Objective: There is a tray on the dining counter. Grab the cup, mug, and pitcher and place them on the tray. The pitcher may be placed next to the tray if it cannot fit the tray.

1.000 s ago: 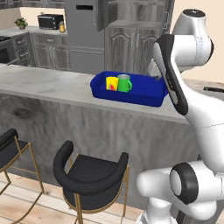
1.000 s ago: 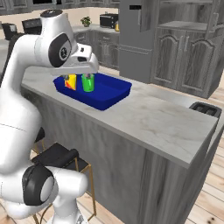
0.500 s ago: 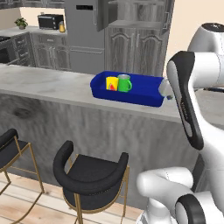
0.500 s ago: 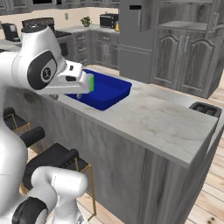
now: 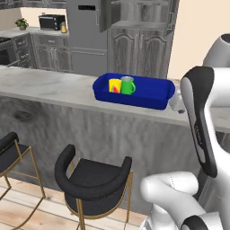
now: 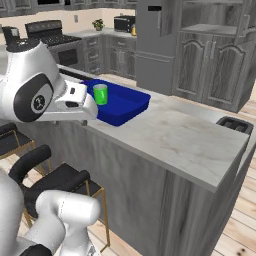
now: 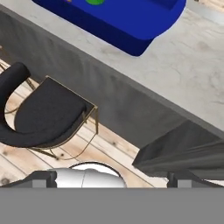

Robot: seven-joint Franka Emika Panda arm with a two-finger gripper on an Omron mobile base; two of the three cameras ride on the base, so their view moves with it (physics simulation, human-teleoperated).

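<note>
The gripper (image 7: 111,177) is spread wide with nothing held between its tips, looking down past the dining counter (image 7: 192,70) edge at a black stool (image 7: 41,113). On the counter, the blue tray (image 5: 148,92) is seen with the yellow cup (image 5: 114,85) and green mug (image 5: 127,85) standing side by side inside.

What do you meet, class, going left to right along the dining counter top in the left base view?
Bare stone of the dining counter → the tray's left wall → the cup → the mug → the tray's empty right part → the robot arm.
</note>
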